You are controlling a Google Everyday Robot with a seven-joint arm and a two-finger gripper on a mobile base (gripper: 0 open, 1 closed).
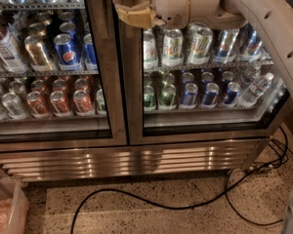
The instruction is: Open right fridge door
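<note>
Gripper: tan two-finger gripper [119,4] hovering at steel-framed glass right fridge door [200,134], top-left edge.
Fingers [134,18]: closed.
Risk: slipping off the smooth frame.

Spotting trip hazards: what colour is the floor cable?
Black cable, camera view; tan gripper is up at the steel-framed glass right fridge door.
</note>
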